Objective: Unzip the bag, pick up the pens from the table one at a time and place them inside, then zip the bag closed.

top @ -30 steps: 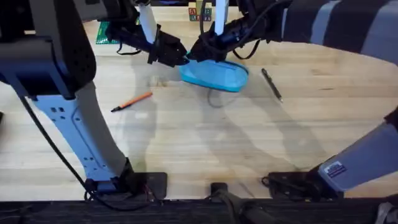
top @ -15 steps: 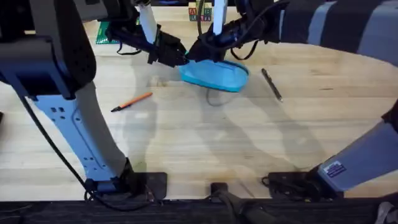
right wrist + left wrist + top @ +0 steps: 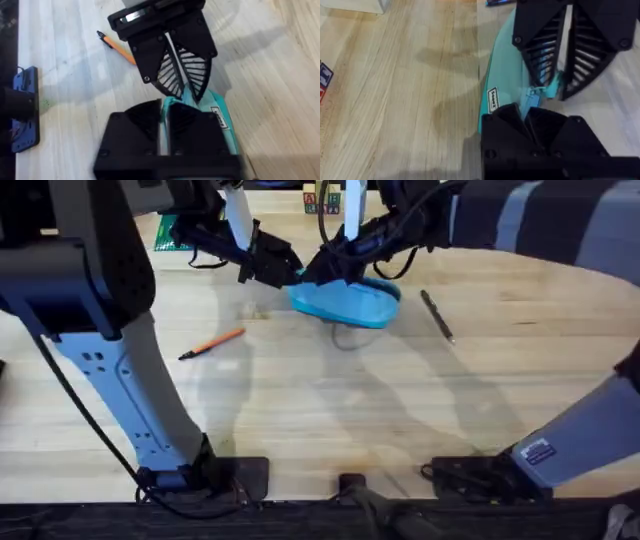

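On the pale bench (image 3: 330,400), the left pincer (image 3: 285,275) is closed at the bag (image 3: 345,302) end while the right pincer (image 3: 322,270), at the bag's edge, starts to open; both pens (image 3: 212,343) wait nearby.

Overhead looks down and forward; both wrist views closely share the bag (image 3: 345,300).

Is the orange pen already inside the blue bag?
No, the orange pen lies on the bare table, apart from the bag.

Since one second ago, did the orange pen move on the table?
No. The orange pen lies at the same place and angle on the table, left of the bag.
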You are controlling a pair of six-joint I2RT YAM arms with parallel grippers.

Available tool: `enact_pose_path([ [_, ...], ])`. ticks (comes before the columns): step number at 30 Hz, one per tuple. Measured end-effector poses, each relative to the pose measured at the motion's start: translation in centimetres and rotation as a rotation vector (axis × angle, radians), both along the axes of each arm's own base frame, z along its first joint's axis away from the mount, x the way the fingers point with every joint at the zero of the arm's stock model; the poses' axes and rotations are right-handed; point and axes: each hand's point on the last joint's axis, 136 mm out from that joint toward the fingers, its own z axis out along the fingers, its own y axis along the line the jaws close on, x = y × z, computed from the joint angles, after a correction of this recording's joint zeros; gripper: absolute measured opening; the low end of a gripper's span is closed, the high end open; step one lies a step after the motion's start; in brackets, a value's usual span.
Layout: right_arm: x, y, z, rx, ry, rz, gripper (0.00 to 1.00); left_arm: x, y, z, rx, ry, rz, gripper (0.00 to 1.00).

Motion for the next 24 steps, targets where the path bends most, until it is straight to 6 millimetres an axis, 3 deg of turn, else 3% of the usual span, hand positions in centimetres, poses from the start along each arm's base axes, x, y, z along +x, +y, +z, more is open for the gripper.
enact_pose_path([
  [1, -0.1, 0.0, 0.0, 0.002, 0.006, 0.000, 0.161, 0.0, 0.0, 0.0, 0.000, 0.000, 0.000, 0.042],
  [6, -0.6, 0.3, 0.4, 0.025, 0.033, 0.019, 0.888, 0.2, 0.0, -0.1, 0.005, -0.012, -0.002, 0.042],
  [7, -0.9, 0.3, 0.4, 0.028, 0.044, 0.025, 0.971, 0.2, 0.0, -0.2, 0.009, -0.014, -0.003, 0.042],
  [17, -2.3, -0.7, 0.6, -0.026, 0.127, 0.001, 0.997, -0.1, -0.2, -0.2, 0.014, -0.003, -0.010, 0.042],
  [24, -2.5, -2.9, 3.9, -0.102, 0.044, -0.094, 0.997, -0.1, -0.2, -0.2, 0.012, -0.003, -0.010, 0.042],
])
